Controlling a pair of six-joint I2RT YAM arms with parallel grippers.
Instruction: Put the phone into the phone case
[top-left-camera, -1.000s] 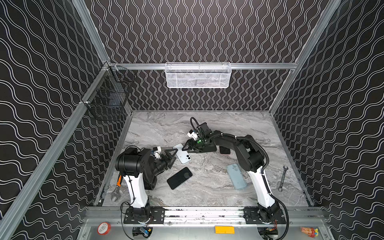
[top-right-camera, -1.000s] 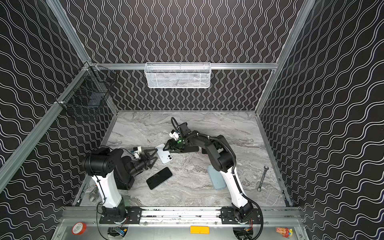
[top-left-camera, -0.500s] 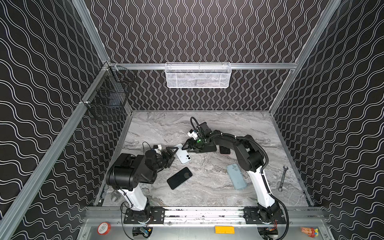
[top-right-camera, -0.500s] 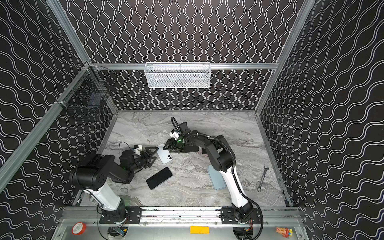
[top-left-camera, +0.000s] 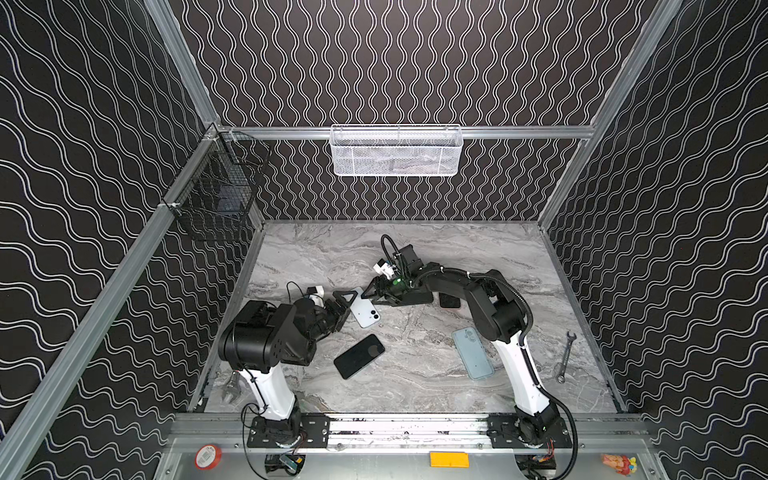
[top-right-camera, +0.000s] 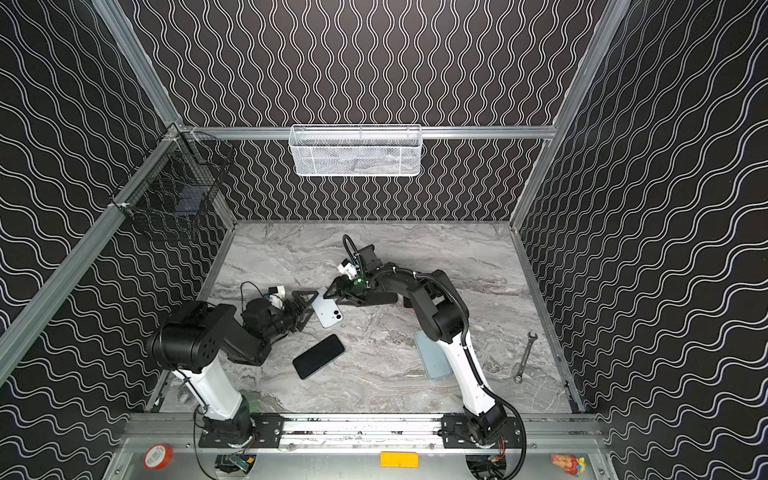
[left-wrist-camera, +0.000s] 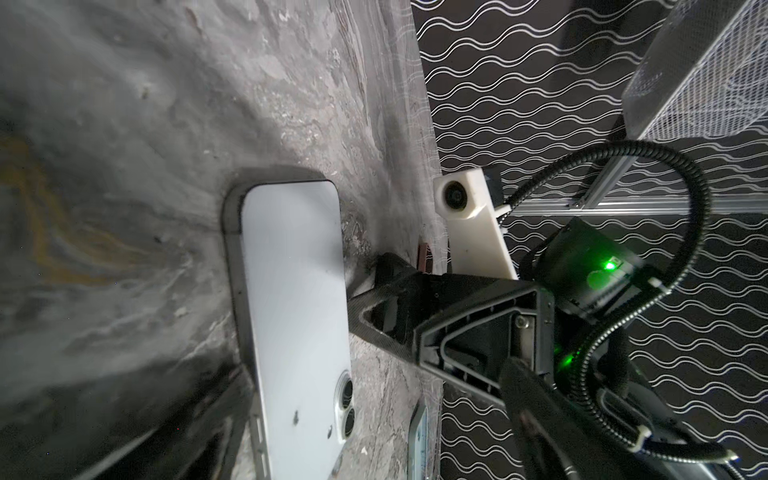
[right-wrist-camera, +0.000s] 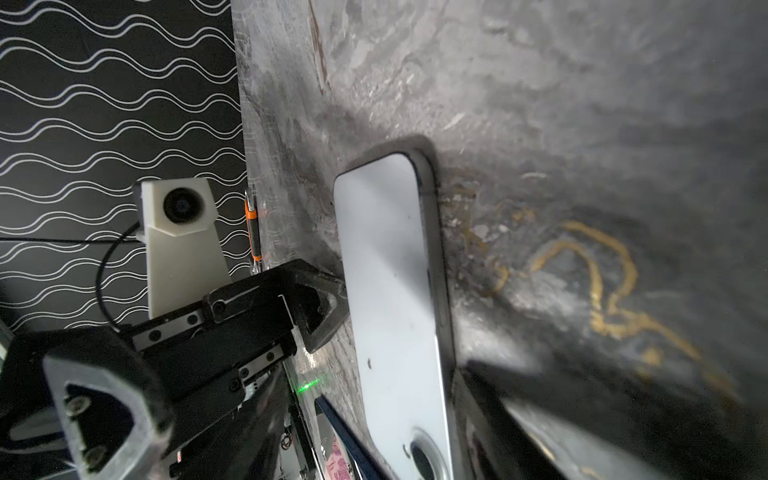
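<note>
A pale blue phone (top-left-camera: 365, 312) (top-right-camera: 327, 312) lies back up on the marble table, with its camera end toward the front. My left gripper (top-left-camera: 348, 309) (top-right-camera: 311, 308) is open, turned on its side, and its fingers stand at the phone's left long edge. My right gripper (top-left-camera: 369, 294) (top-right-camera: 330, 293) is open and low, with its tips (left-wrist-camera: 365, 307) against the opposite edge near the far end. The phone shows in both wrist views (left-wrist-camera: 295, 291) (right-wrist-camera: 390, 291). A light teal phone case (top-left-camera: 473, 353) (top-right-camera: 432, 359) lies flat beside the right arm, with neither gripper near it.
A black phone (top-left-camera: 359, 356) lies screen up in front of the pale one. A dark flat item (top-left-camera: 450, 300) sits partly under the right forearm. A wrench (top-left-camera: 566, 356) lies at the right wall and an adjustable wrench at the front left. Wire baskets hang on the back and left walls.
The left arm's shoulder has swung out to the left and forward, and its gripper has crept up to the phone's edge. The phone and the right arm have not moved.
</note>
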